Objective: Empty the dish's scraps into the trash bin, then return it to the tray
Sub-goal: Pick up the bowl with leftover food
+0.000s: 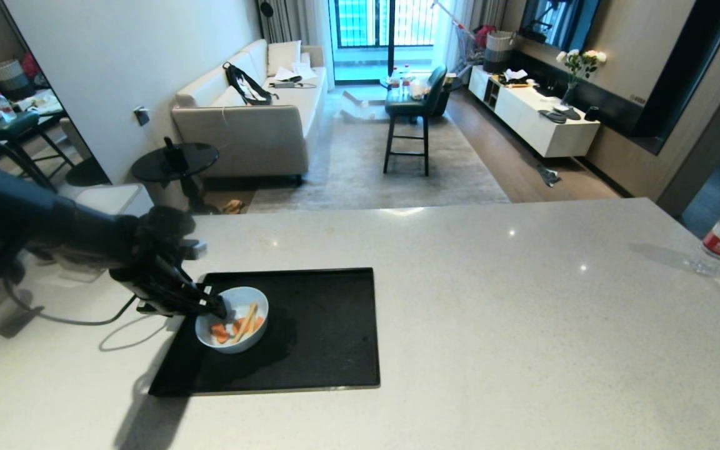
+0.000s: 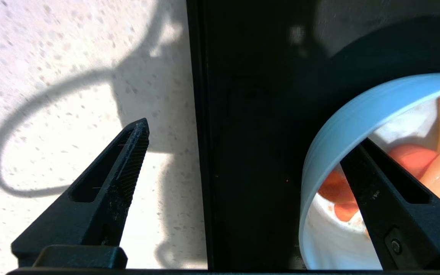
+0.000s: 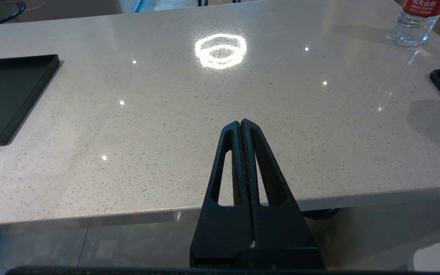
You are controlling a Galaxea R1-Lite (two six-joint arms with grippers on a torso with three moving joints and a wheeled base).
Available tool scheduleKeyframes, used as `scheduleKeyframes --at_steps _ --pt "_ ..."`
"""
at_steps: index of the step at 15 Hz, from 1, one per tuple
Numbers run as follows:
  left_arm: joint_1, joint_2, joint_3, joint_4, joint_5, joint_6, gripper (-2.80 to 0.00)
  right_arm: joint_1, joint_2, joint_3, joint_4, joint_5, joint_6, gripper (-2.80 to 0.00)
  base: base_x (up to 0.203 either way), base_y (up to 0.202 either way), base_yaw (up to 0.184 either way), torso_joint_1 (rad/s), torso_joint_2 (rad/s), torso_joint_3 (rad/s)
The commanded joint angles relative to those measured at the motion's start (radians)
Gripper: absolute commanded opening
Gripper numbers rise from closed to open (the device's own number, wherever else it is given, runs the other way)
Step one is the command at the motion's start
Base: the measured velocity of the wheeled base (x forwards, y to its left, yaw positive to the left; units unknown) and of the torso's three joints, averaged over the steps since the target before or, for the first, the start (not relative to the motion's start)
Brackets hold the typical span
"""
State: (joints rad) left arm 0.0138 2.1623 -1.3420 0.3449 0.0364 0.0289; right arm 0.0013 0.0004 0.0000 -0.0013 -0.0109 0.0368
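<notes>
Setting: private home, open-plan living room seen across a pale speckled stone surface (image 1: 472, 325). Evidence recorded: beige sofa (image 1: 254, 119) with cushions and a bag along the left wall; grey rug (image 1: 385, 169) on wood floor; dark bar stool (image 1: 410, 119); low white media cabinet (image 1: 532, 115) carrying a vase of flowers (image 1: 579, 65); curtained balcony door (image 1: 375, 25); round black side table (image 1: 175, 164).

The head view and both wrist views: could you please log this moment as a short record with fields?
dish: small round light-blue bowl on the flat matte black tray, near its left end
scraps: orange chunks and pale sticks, in the bowl
left pincer: open, one finger inside the rim, one outside
right pincer: shut, off the speckled white counter's edge
bin: unseen
</notes>
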Motion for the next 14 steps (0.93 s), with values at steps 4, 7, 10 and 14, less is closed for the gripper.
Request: scheduleKeyframes --at_steps 4,7,10,14 --pt "0.0 -0.013 0.028 0.0 0.0 0.0 -2.8 0.0 0.0 0.0 -0.002 0.0 0.0 -2.8 0.0 0.0 0.0 0.0 0.0 0.0" --pt "0.005 -0.051 0.044 0.002 0.002 -0.001 -2.8 0.0 0.0 0.0 -0.002 0.0 0.0 -2.8 0.0 0.0 0.0 0.0 0.0 0.0" --pt "0.017 -0.101 0.089 0.002 0.0 -0.001 -2.8 0.0 0.0 0.0 -0.002 0.0 0.0 -2.8 0.0 0.0 0.0 0.0 0.0 0.0" --pt "0.017 -0.16 0.149 0.002 0.0 -0.001 -2.8 0.0 0.0 0.0 -0.002 0.0 0.0 -2.8 0.0 0.0 0.0 0.0 0.0 0.0"
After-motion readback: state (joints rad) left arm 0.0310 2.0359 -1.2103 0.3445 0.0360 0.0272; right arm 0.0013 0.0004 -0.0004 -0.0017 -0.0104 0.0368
